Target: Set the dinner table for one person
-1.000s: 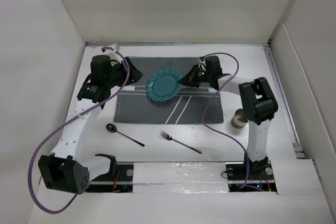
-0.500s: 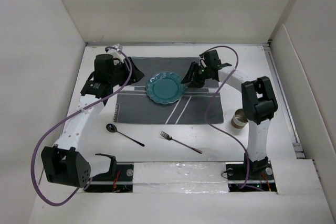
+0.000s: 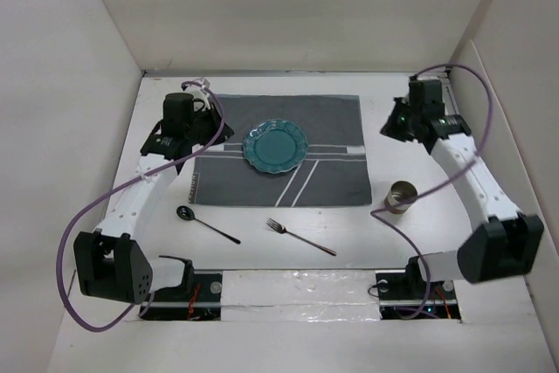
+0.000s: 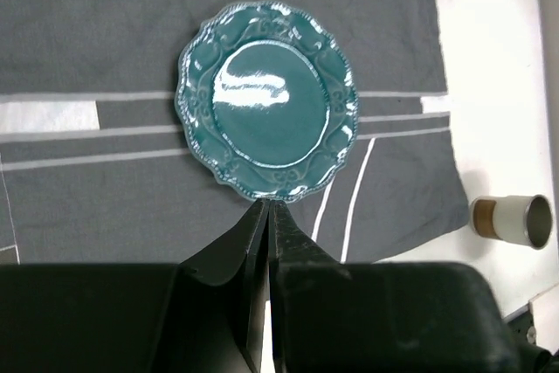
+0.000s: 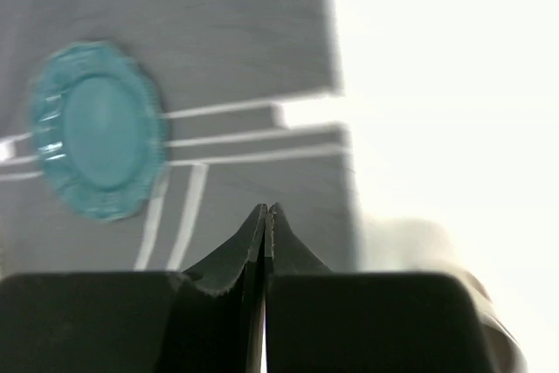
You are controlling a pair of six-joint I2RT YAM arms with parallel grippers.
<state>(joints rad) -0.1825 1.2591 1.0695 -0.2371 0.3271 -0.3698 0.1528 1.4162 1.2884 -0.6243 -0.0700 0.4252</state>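
A teal scalloped plate (image 3: 275,146) (image 4: 269,100) lies flat on the grey striped placemat (image 3: 336,181) on the white dinner table (image 3: 253,255). My left gripper (image 3: 225,131) (image 4: 267,204) hovers at the plate's left edge, shut and empty, apart from the plate. At the back right, past the placemat's edge, my right gripper (image 3: 390,126) (image 5: 265,209) hangs over the table, also shut on nothing. In the blurred right wrist view the plate (image 5: 96,128) lies off to the left.
A metal cup (image 3: 402,196) (image 4: 511,220) stands on the table off the placemat's right front corner. A dark spoon (image 3: 206,224) and a fork (image 3: 300,238) lie in front of the placemat. White walls close in the sides and back.
The right gripper left the plate's right edge, swung out to the back right and shut again. The left gripper shut and sank a little. The plate now lies flat.
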